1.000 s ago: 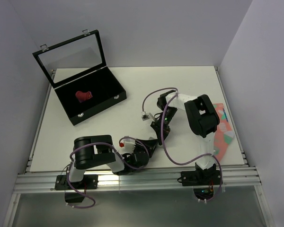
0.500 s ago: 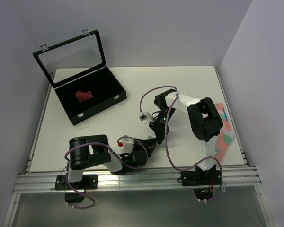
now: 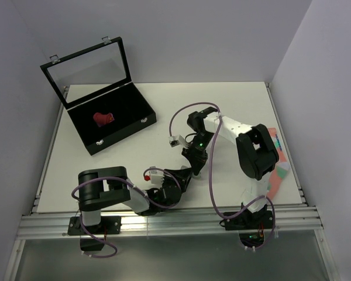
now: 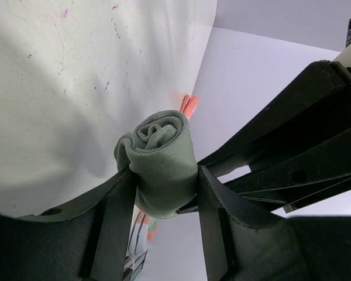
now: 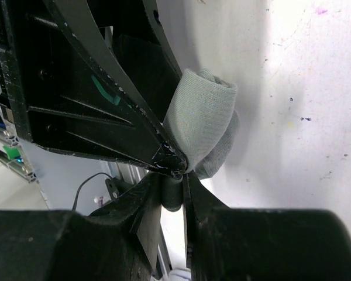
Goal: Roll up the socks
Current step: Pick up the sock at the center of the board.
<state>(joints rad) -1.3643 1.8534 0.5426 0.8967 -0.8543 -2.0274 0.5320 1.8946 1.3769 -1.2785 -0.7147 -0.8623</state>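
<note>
Item: grey sock (image 4: 161,170), rolled, at near centre of table (image 3: 105,170) betw. both arms. Left gripper (image 4: 164,178) clamped across roll; right gripper (image 5: 174,182) pinched shut on its loose end. Red sock (image 3: 103,118) bunched in black case (image 3: 128,109), far left. Step: prob. finishing grey roll; next needs loose end tucked w/o roll slackening.

A robotics lab cell. Two cabled robot arms (image 3: 254,153) stand bolted to an aluminium rail (image 3: 181,225) at a white tabletop (image 3: 234,99), enclosed by plain walls (image 3: 193,41).

Open black case (image 3: 128,108) lies well apart from salmon-pink sock (image 3: 275,178).
</note>
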